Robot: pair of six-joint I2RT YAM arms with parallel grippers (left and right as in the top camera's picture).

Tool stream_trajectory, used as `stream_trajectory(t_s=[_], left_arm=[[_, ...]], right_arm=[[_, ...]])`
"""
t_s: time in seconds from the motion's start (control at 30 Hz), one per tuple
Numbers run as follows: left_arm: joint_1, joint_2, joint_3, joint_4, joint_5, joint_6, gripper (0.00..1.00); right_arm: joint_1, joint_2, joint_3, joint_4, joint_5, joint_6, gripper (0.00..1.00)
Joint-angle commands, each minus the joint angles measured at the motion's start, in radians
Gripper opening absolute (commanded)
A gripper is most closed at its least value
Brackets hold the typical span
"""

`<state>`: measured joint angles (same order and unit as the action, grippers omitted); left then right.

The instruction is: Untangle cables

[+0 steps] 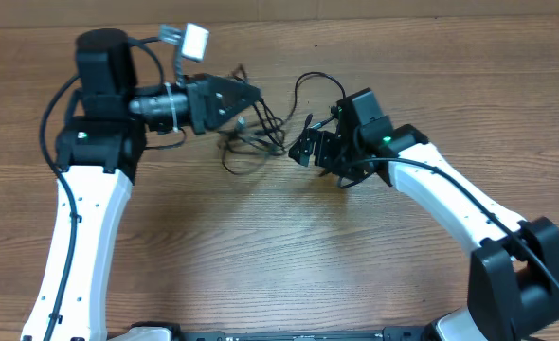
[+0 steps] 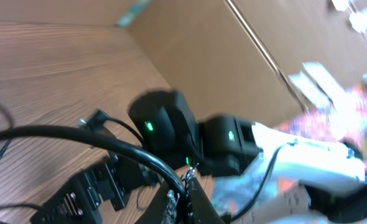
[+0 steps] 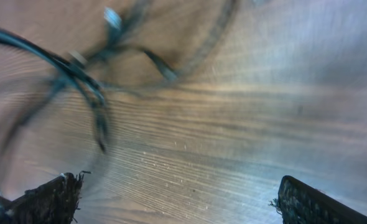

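Note:
Thin black cables [image 1: 259,140] hang tangled from my left gripper above the wooden table, and one loop [image 1: 308,78] arcs toward the right arm. My left gripper [image 1: 253,98] reaches in from the left, above the tangle. In the left wrist view its fingers [image 2: 182,190] are close together on a black cable [image 2: 59,132] that runs off to the left. My right gripper [image 1: 303,150] sits just right of the tangle. In the right wrist view its fingers [image 3: 177,186] are wide apart with bare table between them, and the blurred cables [image 3: 84,78] hang ahead at the upper left.
The right arm's black wrist [image 2: 171,127] is close in front of my left gripper. A brown cardboard wall [image 2: 221,56] stands beyond the table's far edge. A small white tag [image 1: 194,40] sticks up behind the left arm.

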<state>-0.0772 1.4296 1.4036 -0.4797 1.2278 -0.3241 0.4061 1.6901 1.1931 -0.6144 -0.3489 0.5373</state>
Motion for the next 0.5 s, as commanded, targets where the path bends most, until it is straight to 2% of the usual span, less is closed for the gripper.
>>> stream_trajectory(t_s=[0.0,0.1,0.17,0.37,0.47], left_arm=[[-0.030,-0.011,0.026,-0.002,0.083,0.170,0.04],[-0.031,-0.011,0.026,-0.037,0.085,0.241,0.04],[-0.030,-0.011,0.026,-0.076,0.085,0.300,0.04],[-0.058,-0.011,0.026,-0.081,0.112,0.320,0.04],[-0.087,-0.011,0.026,-0.071,0.132,0.387,0.04]], right_arm=[[-0.065,-0.068,0.063,0.002,0.005,-0.142,1.00],[-0.134,-0.088,0.071,-0.027,0.058,-0.143,1.00],[-0.196,-0.103,0.071,-0.029,0.012,-0.143,1.00],[-0.290,-0.117,0.071,0.101,-0.465,-0.157,1.00],[-0.266,-0.117,0.071,0.163,-0.541,-0.201,1.00]])
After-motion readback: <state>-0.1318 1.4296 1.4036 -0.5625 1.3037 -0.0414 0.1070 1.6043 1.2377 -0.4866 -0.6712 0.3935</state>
